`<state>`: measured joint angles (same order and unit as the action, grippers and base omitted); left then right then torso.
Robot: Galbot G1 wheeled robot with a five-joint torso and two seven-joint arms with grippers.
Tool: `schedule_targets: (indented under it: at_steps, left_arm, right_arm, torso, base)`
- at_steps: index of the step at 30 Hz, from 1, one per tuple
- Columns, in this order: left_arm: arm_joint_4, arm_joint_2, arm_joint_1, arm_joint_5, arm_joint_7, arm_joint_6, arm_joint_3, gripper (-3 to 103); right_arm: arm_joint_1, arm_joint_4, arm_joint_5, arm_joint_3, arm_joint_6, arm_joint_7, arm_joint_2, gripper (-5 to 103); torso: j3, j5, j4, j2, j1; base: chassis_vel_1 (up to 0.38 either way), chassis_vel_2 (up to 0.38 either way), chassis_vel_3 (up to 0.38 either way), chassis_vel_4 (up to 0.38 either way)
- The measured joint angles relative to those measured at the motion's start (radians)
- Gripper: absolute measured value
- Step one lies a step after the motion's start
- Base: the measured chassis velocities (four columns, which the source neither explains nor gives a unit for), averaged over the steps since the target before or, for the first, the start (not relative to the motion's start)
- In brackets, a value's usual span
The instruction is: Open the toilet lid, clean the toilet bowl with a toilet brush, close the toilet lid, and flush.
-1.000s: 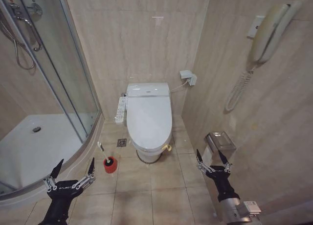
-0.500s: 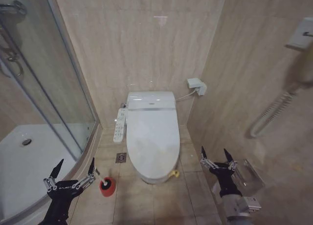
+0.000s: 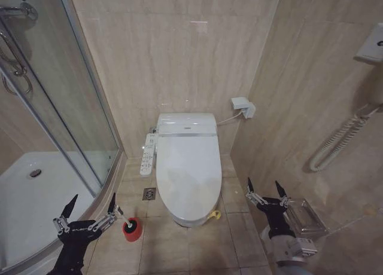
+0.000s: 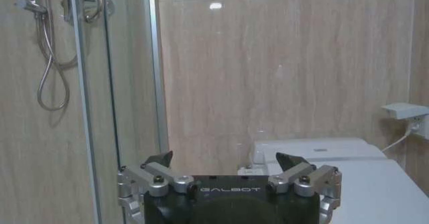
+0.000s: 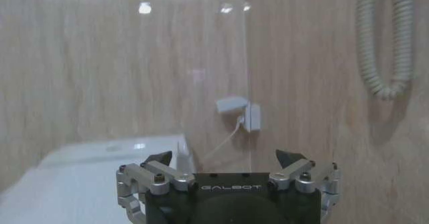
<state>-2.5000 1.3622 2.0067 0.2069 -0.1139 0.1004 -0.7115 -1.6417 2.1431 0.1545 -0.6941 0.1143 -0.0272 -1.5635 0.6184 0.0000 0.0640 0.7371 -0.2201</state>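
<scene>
The white toilet lid (image 3: 187, 176) lies shut over the toilet bowl, which it hides, against the back wall. A small yellow tie (image 3: 216, 215) shows at its front rim. The lid also shows in the left wrist view (image 4: 375, 194) and the right wrist view (image 5: 80, 184). The toilet brush (image 3: 124, 219) stands in its red holder (image 3: 132, 228) on the floor, left of the toilet front. My left gripper (image 3: 90, 210) is open, low at the left, just beside the brush. My right gripper (image 3: 266, 192) is open, low at the right, near the side wall.
A glass shower enclosure (image 3: 66, 125) with a curved white tray (image 3: 36, 197) fills the left side. A white button panel (image 3: 147, 154) sticks out at the toilet's left. A metal paper holder (image 3: 308, 218) and a coiled phone cord (image 3: 341, 140) hang on the right wall. A floor drain (image 3: 149, 193) lies by the toilet.
The whole picture has shifted, so the camera has moved closer to the toilet. Both grippers keep their open pose at the frame's bottom.
</scene>
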Motion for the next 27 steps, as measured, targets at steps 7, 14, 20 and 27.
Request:
schedule_targets:
  at_steps: [7,14,20,27]
  left_arm:
    - [0.0,0.0,0.0,0.0,0.0,0.0,0.0,100]
    - [0.0,0.0,0.0,0.0,0.0,0.0,0.0,100]
    - [0.0,0.0,0.0,0.0,0.0,0.0,0.0,100]
    - [0.0,0.0,0.0,0.0,0.0,0.0,0.0,100]
  right_arm:
    - [0.004,-0.078,-0.067,0.013,0.012,-0.004,0.048,100]
    - [-0.006,-0.147,-0.121,0.05,-0.005,-0.005,0.066,100]
    - [-0.024,-0.209,-0.161,0.092,-0.005,-0.006,0.071,100]
    - [-0.032,-0.273,-0.199,0.138,0.001,-0.001,0.071,100]
  torso:
    - [0.0,0.0,-0.0003,0.0,-0.001]
    - [0.0,0.0,-0.0001,0.0,-0.001]
    - [0.0,0.0,-0.0001,0.0,-0.001]
    - [0.0,-0.0001,-0.0001,0.0,-0.001]
  base:
    - [0.0,0.0,0.0,0.0]
    - [0.0,0.0,0.0,0.0]
    - [0.0,0.0,0.0,0.0]
    - [0.0,0.0,0.0,0.0]
